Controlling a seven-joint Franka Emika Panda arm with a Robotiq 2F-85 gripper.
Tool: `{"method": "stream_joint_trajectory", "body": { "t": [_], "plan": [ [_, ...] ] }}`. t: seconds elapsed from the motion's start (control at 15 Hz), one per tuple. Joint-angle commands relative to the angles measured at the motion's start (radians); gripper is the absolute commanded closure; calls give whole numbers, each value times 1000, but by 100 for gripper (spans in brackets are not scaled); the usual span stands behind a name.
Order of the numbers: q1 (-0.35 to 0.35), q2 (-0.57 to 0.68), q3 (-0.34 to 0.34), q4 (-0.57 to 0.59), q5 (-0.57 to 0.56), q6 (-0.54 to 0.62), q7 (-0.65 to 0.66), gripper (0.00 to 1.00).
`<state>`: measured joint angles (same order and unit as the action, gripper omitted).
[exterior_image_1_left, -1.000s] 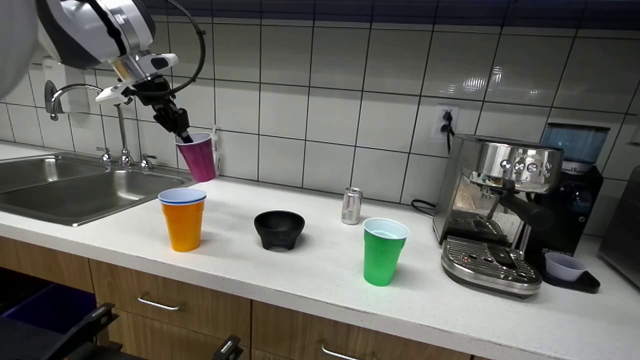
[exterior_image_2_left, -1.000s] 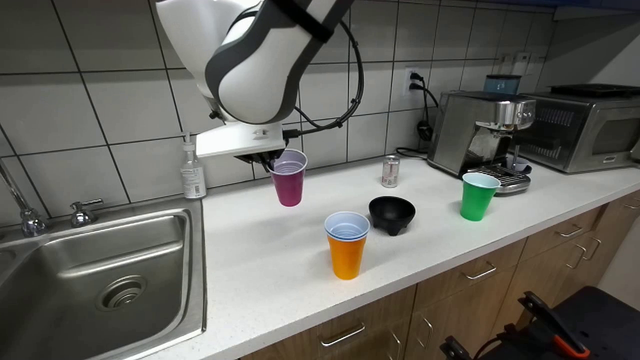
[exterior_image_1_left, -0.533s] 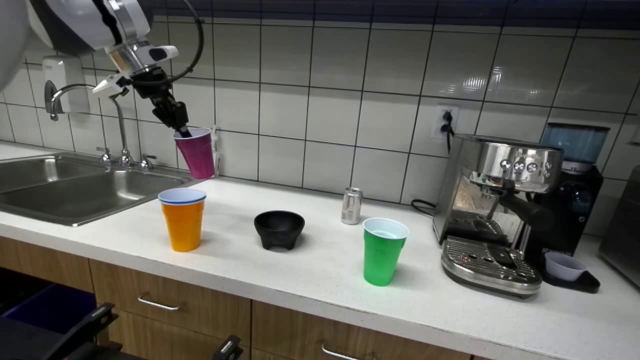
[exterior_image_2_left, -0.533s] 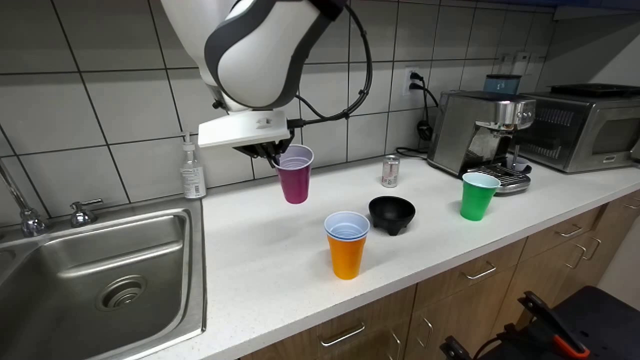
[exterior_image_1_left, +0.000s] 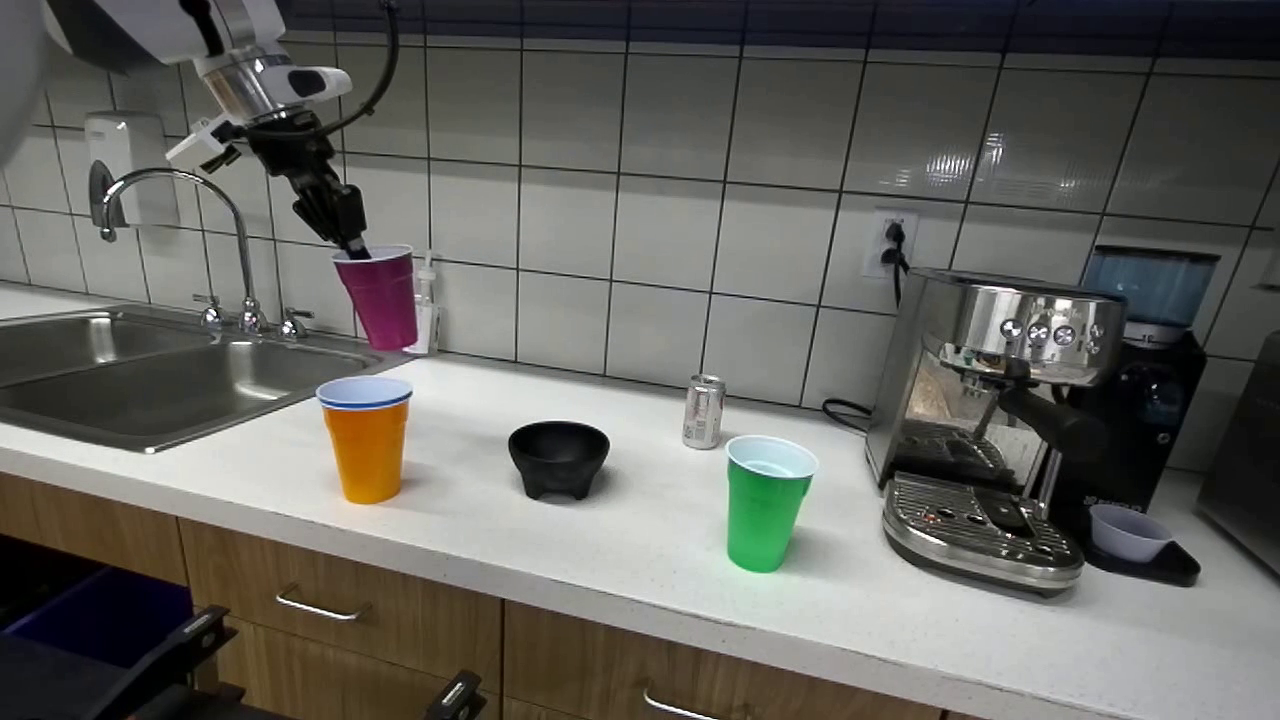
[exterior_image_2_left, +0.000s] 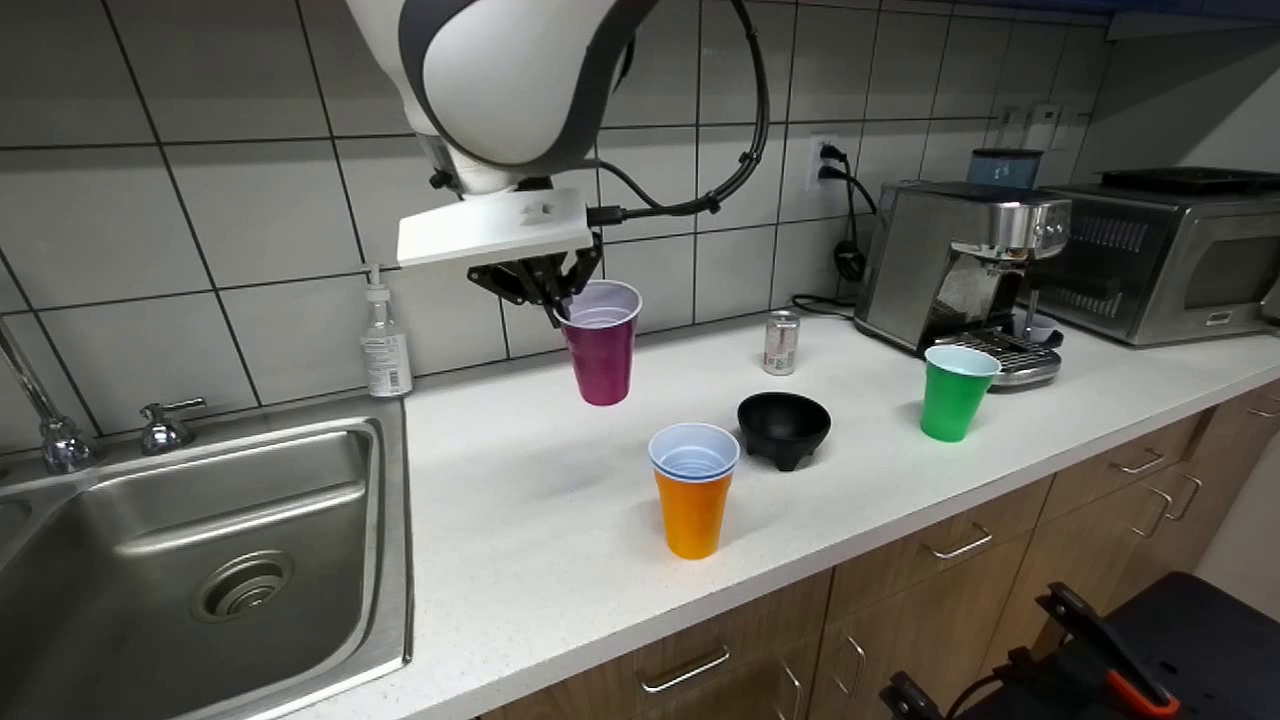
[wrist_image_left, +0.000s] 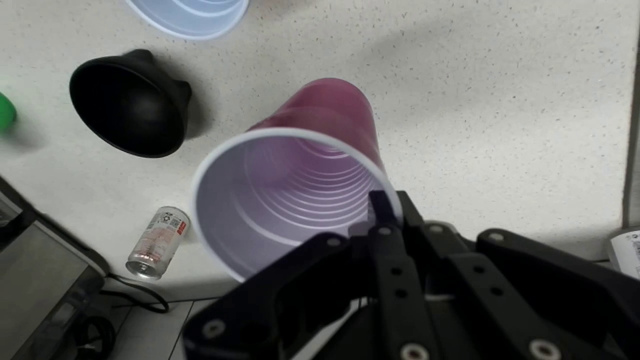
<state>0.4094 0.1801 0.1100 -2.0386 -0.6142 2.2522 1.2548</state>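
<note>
My gripper (wrist_image_left: 396, 206) is shut on the rim of a purple cup (wrist_image_left: 342, 102), one finger inside the wall and one outside. In both exterior views the cup (exterior_image_1_left: 385, 305) hangs tilted above the counter, its pale mouth up, with the gripper (exterior_image_2_left: 560, 312) at its rim on the sink side. Nearer the counter's front stands an orange cup (exterior_image_2_left: 692, 515), with the blue rim (exterior_image_1_left: 364, 392) of a nested cup on top. Beyond it are a black footed bowl (exterior_image_2_left: 784, 432), a silver can (exterior_image_2_left: 781, 343) and a green cup (exterior_image_2_left: 952, 398).
A steel sink (exterior_image_2_left: 385, 560) with a faucet (exterior_image_1_left: 240, 250) lies beside the counter (exterior_image_2_left: 500, 560). A soap bottle (exterior_image_2_left: 386, 345) stands by the tiled wall. An espresso machine (exterior_image_1_left: 1000, 430) and a microwave-like appliance (exterior_image_2_left: 1190, 265) stand at the far end.
The gripper has carried the purple cup a little upward; it has shifted slightly left in an exterior view and rightward in the opposite one. The things on the counter have stayed put.
</note>
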Motion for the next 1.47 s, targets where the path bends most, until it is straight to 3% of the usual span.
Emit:
{"method": "stream_joint_trajectory", "body": {
  "t": [0.0,0.6,1.4],
  "plan": [
    [-40,-71,39,-47,50,-48,-52,99],
    [-69,-136,58,-107,99,-131,-94,99],
    [-93,-198,77,-228,149,-101,-135,99]
  ]
}}
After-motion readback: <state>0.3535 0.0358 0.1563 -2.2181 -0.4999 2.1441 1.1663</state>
